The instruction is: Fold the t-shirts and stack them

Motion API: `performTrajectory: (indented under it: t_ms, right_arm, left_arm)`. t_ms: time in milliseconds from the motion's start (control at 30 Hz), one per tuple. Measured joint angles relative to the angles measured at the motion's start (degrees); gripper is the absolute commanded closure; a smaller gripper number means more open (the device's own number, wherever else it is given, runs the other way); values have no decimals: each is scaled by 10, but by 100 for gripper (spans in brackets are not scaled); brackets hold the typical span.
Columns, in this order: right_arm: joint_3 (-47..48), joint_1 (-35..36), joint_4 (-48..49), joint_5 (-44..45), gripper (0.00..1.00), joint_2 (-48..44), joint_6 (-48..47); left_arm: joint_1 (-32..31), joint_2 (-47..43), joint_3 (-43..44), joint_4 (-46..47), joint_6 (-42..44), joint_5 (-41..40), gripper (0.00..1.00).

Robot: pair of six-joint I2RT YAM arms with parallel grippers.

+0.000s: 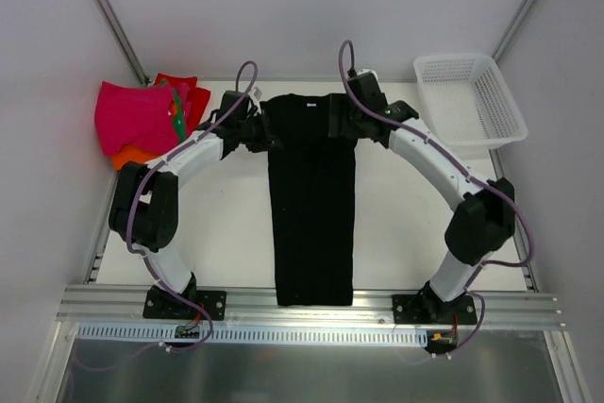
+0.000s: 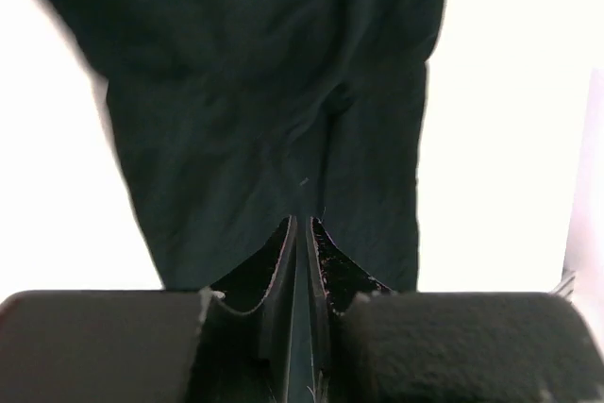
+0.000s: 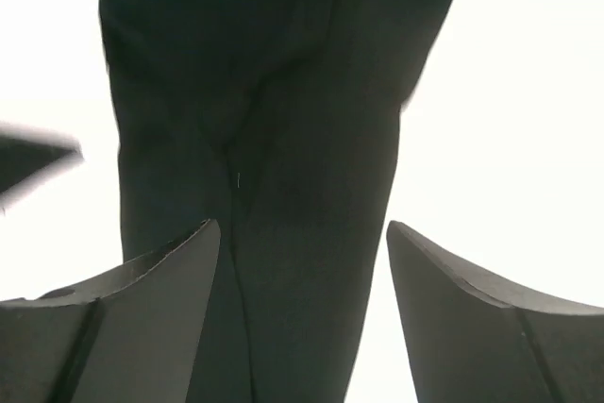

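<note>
Left gripper (image 2: 302, 226) is shut and empty above the long black cloth t-shirt (image 1: 311, 205) near the far edge; the gaping right gripper (image 3: 302, 226) should clamp before lifting.

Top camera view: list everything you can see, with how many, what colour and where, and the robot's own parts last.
black t-shirt: one, black, long strip down the table's middle, collar at the far end
pile of folded t-shirts: one pile, magenta on top, orange, red and some green showing, far left
basket: one, white mesh, far right
table: one, white
left arm: one, white and black, base near left
right arm: one, white and black, base near right
left tool: black, shut and empty above the black t-shirt
right tool: black, open over the black t-shirt
</note>
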Motion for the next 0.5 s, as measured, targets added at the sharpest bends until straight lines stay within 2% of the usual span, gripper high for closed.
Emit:
performTrajectory:
  t_ms: [100, 267, 500]
  right_arm:
    - [71, -55, 1, -46, 24, 68, -13]
    - [217, -147, -6, -177, 24, 224, -12]
    - [390, -222, -12, -330, 27, 394, 7]
  left_arm:
    - [0, 0, -26, -6, 0, -4, 90]
    - [0, 0, -46, -17, 0, -15, 90]
    - [-1, 0, -46, -14, -1, -17, 91]
